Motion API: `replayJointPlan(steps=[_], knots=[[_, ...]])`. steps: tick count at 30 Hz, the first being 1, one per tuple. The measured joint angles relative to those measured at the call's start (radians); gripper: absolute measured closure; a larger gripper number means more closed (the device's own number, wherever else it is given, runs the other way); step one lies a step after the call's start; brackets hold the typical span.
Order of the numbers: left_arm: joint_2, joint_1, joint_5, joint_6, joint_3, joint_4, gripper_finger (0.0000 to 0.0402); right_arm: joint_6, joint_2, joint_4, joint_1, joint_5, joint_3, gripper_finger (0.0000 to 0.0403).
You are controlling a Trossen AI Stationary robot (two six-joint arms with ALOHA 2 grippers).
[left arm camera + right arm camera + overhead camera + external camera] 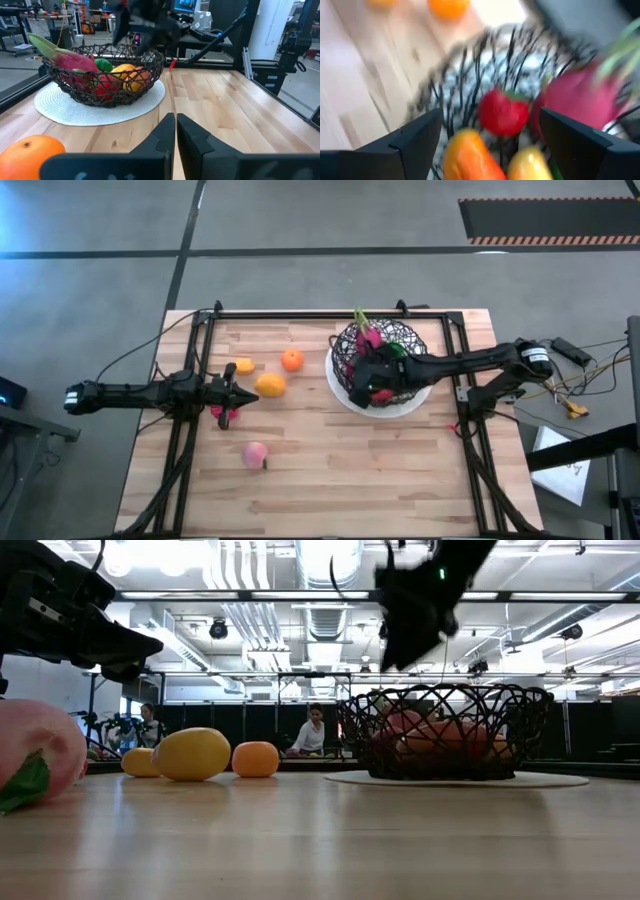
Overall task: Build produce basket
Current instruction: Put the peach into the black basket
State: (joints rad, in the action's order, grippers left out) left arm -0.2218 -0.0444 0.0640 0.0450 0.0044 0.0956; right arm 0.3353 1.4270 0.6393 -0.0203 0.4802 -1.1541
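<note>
Right gripper (378,383) over the basket (345,352), fingers apart (nothing held). Left gripper (240,392) shut, beside a yellow fruit (270,385).

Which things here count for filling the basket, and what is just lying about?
For the job: basket; dragon fruit inside it; orange, yellow fruit, small yellow piece, pink fruit on the table.
Lying about: cables, papers right of the table.

Overhead looks straight down; low sits table-level (both share basket (380,365)).
</note>
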Motion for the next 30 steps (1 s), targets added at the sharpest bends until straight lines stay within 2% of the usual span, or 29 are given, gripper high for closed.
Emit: replayJointPlan(steps=[7,9,13,17,23,30], knots=[[0.000,0.000,0.000,0.000,0.000,0.000,0.0401,0.035,0.000,-0.106,-0.271,0.310,-0.061,0.0104],[0.000,0.000,0.000,0.000,0.000,0.000,0.0401,0.080,-0.001,-0.189,-0.358,0.352,-0.038,0.0108],[0.001,0.000,0.000,0.000,0.000,0.000,0.0401,0.136,0.028,-0.445,-0.521,0.368,0.057,0.0117],[0.001,0.000,0.000,0.000,0.000,0.000,0.0401,0.130,0.140,-0.748,-0.647,0.405,0.153,0.0122],[0.001,0.000,0.000,0.000,0.000,0.000,0.0401,0.128,0.390,-1.020,-0.714,0.412,0.156,0.0122],[0.002,0.000,0.000,0.000,0.000,0.001,0.0401,0.087,0.611,-1.033,-0.705,0.413,-0.015,0.0132]])
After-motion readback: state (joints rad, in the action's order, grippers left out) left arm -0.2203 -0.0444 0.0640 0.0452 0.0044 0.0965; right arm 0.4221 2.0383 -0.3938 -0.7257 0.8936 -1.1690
